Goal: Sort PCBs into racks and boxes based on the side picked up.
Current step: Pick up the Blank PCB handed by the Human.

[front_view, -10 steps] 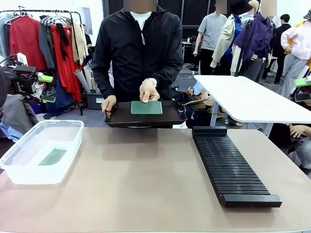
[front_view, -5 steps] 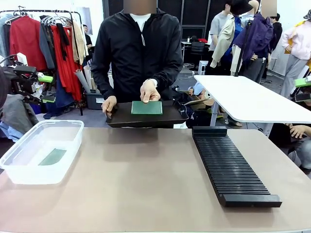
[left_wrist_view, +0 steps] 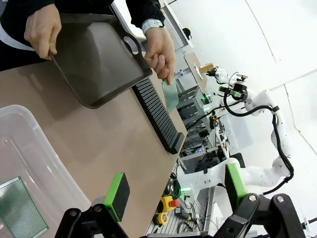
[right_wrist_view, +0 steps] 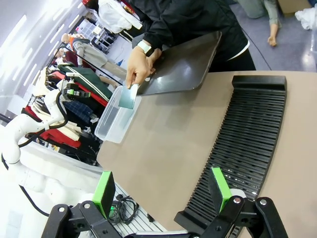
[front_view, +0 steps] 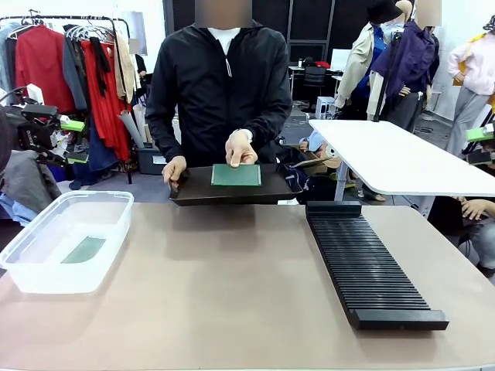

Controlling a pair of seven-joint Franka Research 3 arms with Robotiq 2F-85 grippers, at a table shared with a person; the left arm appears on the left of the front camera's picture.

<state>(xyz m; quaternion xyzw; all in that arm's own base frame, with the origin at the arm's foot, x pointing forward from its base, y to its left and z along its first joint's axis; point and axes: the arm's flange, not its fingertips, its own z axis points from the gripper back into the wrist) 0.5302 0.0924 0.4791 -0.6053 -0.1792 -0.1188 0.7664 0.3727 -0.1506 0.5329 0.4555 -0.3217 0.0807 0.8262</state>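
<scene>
The coming move turns on the PCB point(front_view: 236, 175) that is held in the person's hand, clear of the black tray point(front_view: 197, 191), which the person holds up at the far edge of the table point(front_view: 224, 294). One of the person's hands point(front_view: 240, 148) pinches the board's far edge and the other hand point(front_view: 174, 168) grips the tray's end. The board's long axis runs crosswise, side to side along the table's far edge, and it sits close to the middle of that edge, so neither arm looks clearly nearer (perhaps the left by a little). From both grippers it lies straight ahead across the table and well apart. The left gripper point(left_wrist_view: 176, 186) hangs with its green pads spread wide and nothing between them, above the clear plastic tub point(front_view: 31, 280). The right gripper point(right_wrist_view: 162, 188) is likewise spread and holding nothing, above the near end of the black slotted rack point(front_view: 367, 267). By count there are two PCBs, the second PCB point(front_view: 83, 250) lying flat on the tub's floor with its gridded face up, and one tub, one rack with no board in its slots, and one tray.
</scene>
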